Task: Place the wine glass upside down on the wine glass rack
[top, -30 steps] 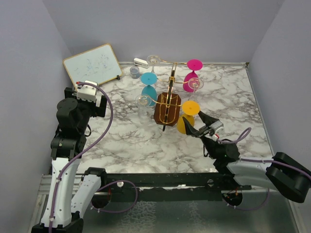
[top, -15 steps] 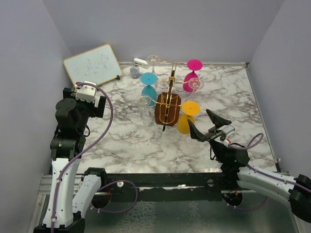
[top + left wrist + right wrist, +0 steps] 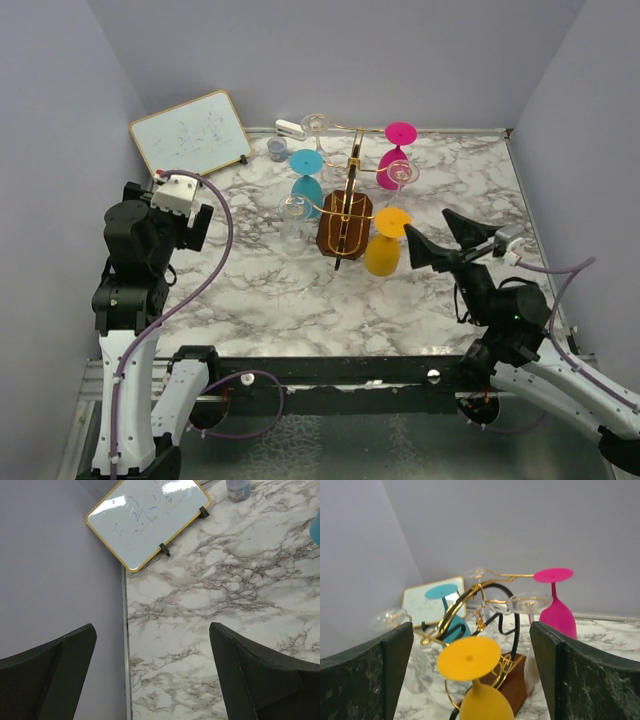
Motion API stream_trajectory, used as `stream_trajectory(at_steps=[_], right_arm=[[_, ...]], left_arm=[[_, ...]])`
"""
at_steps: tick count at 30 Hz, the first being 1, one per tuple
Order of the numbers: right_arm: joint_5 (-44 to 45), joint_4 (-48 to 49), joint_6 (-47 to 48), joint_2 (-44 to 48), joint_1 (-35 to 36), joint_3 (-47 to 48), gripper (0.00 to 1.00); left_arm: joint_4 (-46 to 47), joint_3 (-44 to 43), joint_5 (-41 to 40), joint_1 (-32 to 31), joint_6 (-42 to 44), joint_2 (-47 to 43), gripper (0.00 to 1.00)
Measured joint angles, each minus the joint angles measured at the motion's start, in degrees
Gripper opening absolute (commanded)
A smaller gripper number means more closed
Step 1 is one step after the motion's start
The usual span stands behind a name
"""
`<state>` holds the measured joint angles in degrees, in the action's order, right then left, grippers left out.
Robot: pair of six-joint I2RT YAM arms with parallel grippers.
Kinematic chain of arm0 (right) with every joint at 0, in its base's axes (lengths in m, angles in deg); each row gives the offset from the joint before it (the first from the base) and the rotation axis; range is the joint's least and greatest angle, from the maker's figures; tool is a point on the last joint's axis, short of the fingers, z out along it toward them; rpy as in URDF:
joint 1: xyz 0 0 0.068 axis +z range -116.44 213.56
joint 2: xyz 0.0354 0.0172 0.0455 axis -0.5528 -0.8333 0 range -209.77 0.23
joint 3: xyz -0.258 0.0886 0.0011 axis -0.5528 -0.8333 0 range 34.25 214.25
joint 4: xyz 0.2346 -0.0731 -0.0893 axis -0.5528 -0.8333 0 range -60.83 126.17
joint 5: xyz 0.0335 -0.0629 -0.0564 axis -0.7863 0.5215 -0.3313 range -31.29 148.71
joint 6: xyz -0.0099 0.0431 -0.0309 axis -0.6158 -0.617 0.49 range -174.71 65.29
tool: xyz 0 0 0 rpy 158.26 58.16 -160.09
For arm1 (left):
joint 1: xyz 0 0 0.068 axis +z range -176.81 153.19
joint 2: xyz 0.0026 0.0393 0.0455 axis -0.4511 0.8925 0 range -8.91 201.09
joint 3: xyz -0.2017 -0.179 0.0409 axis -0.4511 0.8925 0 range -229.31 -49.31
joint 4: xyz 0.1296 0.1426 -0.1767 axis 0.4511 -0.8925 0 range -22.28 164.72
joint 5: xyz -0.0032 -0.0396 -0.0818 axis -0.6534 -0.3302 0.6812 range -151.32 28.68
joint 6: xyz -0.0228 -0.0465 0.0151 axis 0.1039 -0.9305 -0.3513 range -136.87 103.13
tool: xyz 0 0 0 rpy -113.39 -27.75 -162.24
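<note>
right tool (image 3: 427,222) agape, low beside the yellow wine glass (image 3: 383,255); left tool (image 3: 152,627) agape, arm upright

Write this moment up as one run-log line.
yellow wine glass: upside down on wine glass rack | right gripper: open, empty, apart from glass | left gripper: open, empty, over table

One rack (image 3: 335,235) is carrying three coloured glasses (image 3: 383,257) and three clear glasses (image 3: 295,208) ahead of the right claw (image 3: 427,223). One whiteboard (image 3: 190,132) and one jar (image 3: 277,149) are standing beyond the left claw (image 3: 152,630).
</note>
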<state>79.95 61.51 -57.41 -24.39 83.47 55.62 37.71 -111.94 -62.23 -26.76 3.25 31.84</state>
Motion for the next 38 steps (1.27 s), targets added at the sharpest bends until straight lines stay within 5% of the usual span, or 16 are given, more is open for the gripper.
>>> stream_trajectory(at_steps=[6,15,18,22,25,30,38], right_arm=[[9.16,-6.88,-2.51,-0.28,0.00,11.50,1.00],[18.93,-16.57,-2.36,-20.13,-5.97,29.68,1.00],[13.44,-22.27,-6.91,-24.59,-18.93,34.49,1.00],[-6.43,-27.69,-20.11,-32.35,-46.60,40.33,1.00],[-17.20,-29.97,-27.23,-36.04,-58.34,39.95,1.00],[-28.30,-31.67,-36.37,-38.91,-60.76,36.22,1.00],[-27.89,-37.77,-43.43,-37.92,-60.22,27.96,1.00]], left_arm=[[-6.84,-7.23,0.66,0.98,0.17,2.45,0.99],[-18.27,-19.43,4.07,3.26,-2.49,11.47,0.99],[-20.92,-19.76,5.90,3.32,-3.02,14.14,0.99],[-21.73,-21.70,8.22,3.32,-3.63,17.68,0.99],[-20.44,-22.53,8.83,3.32,-4.72,19.54,0.99],[-13.57,-21.53,5.81,3.32,-10.71,20.33,0.99],[-8.04,-22.05,-3.02,3.32,-17.49,23.82,0.99]])
